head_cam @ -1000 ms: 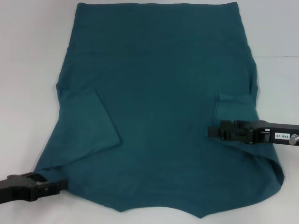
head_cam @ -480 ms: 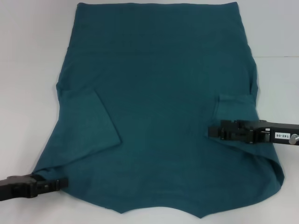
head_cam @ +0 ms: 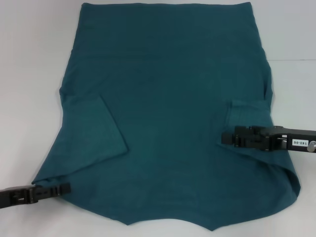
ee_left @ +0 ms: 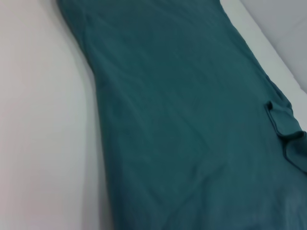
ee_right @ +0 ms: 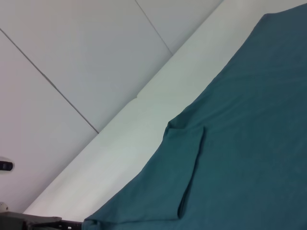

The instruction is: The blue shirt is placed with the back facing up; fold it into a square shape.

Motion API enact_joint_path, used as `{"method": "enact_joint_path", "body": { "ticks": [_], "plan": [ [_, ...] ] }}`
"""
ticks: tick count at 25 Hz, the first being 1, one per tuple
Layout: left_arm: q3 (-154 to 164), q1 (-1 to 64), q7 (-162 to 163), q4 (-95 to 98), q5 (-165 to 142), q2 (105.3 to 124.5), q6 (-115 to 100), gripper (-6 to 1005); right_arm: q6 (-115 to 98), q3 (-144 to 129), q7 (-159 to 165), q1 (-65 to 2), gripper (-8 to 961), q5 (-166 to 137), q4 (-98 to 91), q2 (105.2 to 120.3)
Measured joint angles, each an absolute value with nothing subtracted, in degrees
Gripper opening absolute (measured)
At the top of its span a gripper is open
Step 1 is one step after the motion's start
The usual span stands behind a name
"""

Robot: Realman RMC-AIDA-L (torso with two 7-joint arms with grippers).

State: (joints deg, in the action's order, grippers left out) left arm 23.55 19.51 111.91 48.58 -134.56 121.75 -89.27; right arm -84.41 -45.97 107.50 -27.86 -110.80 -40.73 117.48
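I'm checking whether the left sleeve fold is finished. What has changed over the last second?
The left gripper has drawn back from the blue shirt at its near left corner, sliding lower and outward; its tip now sits at the fabric's edge, and whether it holds cloth cannot be told. The right gripper stays over the right sleeve. The shirt's folds look unchanged.

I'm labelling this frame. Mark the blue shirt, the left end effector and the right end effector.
blue shirt (head_cam: 168,89): head view, middle of its back panel.
left end effector (head_cam: 63,187): head view, fingertips at the shirt's near left corner.
right end effector (head_cam: 225,139): head view, fingertips over the folded-in right sleeve.
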Motion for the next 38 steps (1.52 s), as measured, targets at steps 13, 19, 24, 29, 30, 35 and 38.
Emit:
{"method": "enact_joint_path", "body": {
  "ticks": [13,19,24,29,30,35,38],
  "plan": [
    [23.61,20.11,113.03,48.60,-134.68,121.48,-88.64,723,-84.36,-45.97,107.48,-27.86,903,-110.84,-40.69,117.45],
    [23.79,20.38,115.77,48.60,-135.06,121.29,-87.03,705,-84.38,-45.96,107.48,-27.91,903,-110.70,-40.69,117.42],
    [23.90,20.46,116.49,48.60,-135.23,121.28,-86.50,578,-84.38,-45.97,107.48,-27.94,903,-110.67,-40.69,117.37],
    [23.98,20.82,116.72,48.60,-135.70,121.20,-86.47,389,-84.34,-45.97,107.48,-27.95,904,-110.65,-40.69,117.32],
    [23.99,20.88,116.74,48.60,-135.77,121.20,-86.47,352,-84.33,-45.97,107.48,-27.95,904,-110.65,-40.69,117.32],
    [23.94,21.00,116.80,48.57,-135.84,121.18,-86.98,128,-84.15,-45.96,107.48,-27.93,903,-110.87,-40.66,117.27],
    [23.66,21.00,116.84,48.59,-135.86,121.12,-87.12,24,-83.79,-45.97,107.49,-27.62,902,-111.34,-40.63,116.93]
  ]
}}
